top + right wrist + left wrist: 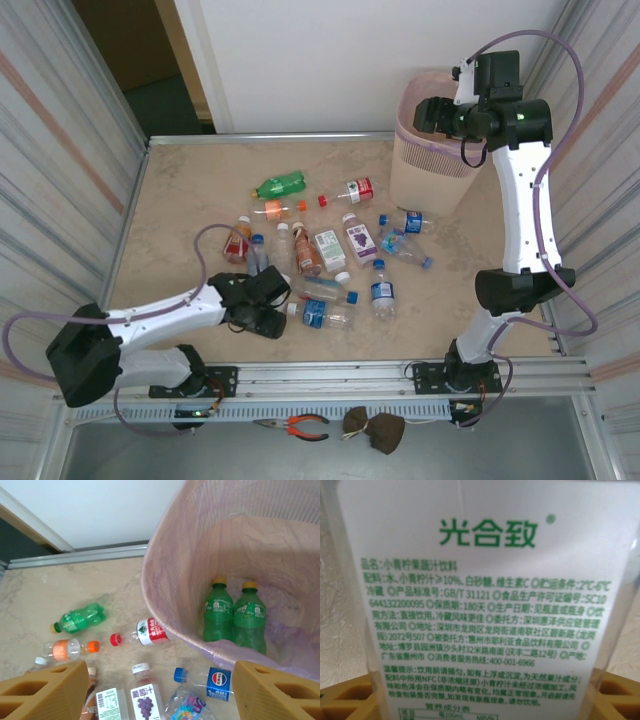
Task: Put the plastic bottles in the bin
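White arm links (165,318), black joint housings (515,288), trailing lilac cables (578,80); green light (519,116) on right arm (522,200); ochre fingers (42,692) with moulded cavities.

White bottle label (485,605): 光合致, GB/T 31121, 400-001-6966. Blue-capped bottle (210,680): Pepsi logo.

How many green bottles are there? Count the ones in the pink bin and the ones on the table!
Green bottles standing in the bin: 2
Green bottle lying on the table: 1
Total: 3
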`<state>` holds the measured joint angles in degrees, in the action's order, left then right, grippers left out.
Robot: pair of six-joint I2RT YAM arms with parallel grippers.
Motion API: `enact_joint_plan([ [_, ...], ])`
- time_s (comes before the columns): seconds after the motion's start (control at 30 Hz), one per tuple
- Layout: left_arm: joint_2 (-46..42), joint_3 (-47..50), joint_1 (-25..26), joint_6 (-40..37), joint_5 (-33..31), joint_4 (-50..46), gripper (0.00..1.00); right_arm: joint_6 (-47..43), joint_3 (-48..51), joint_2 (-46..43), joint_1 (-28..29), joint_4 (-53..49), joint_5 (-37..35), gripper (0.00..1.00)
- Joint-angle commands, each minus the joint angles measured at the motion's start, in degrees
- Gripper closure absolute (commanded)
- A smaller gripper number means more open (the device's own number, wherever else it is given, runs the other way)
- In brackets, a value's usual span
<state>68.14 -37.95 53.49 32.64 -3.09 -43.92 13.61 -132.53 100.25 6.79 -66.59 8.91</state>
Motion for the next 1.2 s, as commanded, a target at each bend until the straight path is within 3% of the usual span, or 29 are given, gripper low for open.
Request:
enact_joint_plan([
  [0.0, -3.38, -2.59, 0.39, 1.13, -2.17, -3.63, 0.42, 1.68, 0.0, -2.73, 0.42, 1.44, 1.84, 0.25],
  [0.27, -9.78, -9.56, 0.4, -3.29, -4.26, -3.63, 0.44, 3.24, 4.54, -5.9, 0.45, 5.22, 7.42, 0.26],
  [0.53, -12.88, -14.34, 0.46, -15.32, 1.17, 10.92, 0.45, 7.48, 29.92, -20.18, 0.51, 31.73, 23.4, 0.25],
  [0.77, -13.6, -17.02, 0.37, -23.65, 11.03, 27.61, 0.45, 9.49, 45.03, -31.05, 1.5, 55.15, 37.07, 0.19],
  [1.03, -8.94, -25.47, 0.28, -30.59, 23.26, 36.09, 0.48, 8.4, 49.08, -35.2, 8.05, 63.77, 49.45, 0.07],
  [1.17, -7.06, -28.45, 0.21, -31.34, 28.44, 40.91, 0.49, 4.94, 50.47, -37.75, 13.06, 64.74, 51.6, 0.01],
])
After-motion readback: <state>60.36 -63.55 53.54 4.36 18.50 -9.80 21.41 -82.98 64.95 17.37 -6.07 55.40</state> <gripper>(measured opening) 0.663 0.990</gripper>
